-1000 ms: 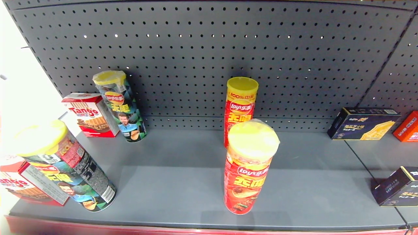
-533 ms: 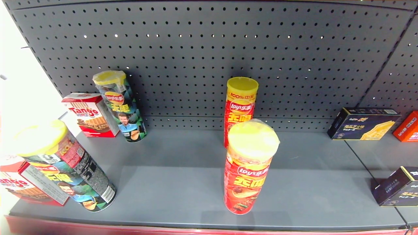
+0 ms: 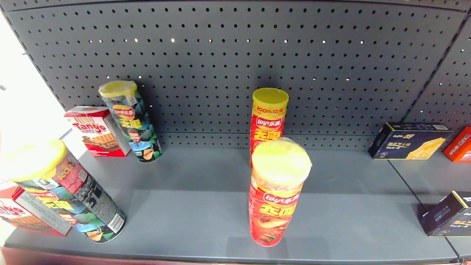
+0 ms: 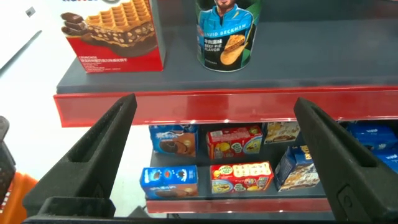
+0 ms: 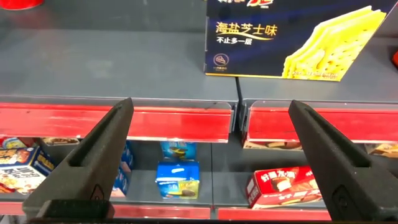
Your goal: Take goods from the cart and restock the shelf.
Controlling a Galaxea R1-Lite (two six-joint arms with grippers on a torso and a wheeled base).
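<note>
You're looking at: shelf deck (image 3: 206,198) matt grey painted metal | back panel (image 3: 220,55) same matt finish, perforated | front red can (image 3: 274,209) glossy printed sleeve, lid (image 3: 281,162) yellow plastic under crinkled film | wafer box (image 3: 96,130) glossy card | edge rail (image 4: 224,106) shiny red.

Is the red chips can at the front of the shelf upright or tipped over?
Upright. The front red can stands on its base on the shelf, with its yellow lid on top.
</note>
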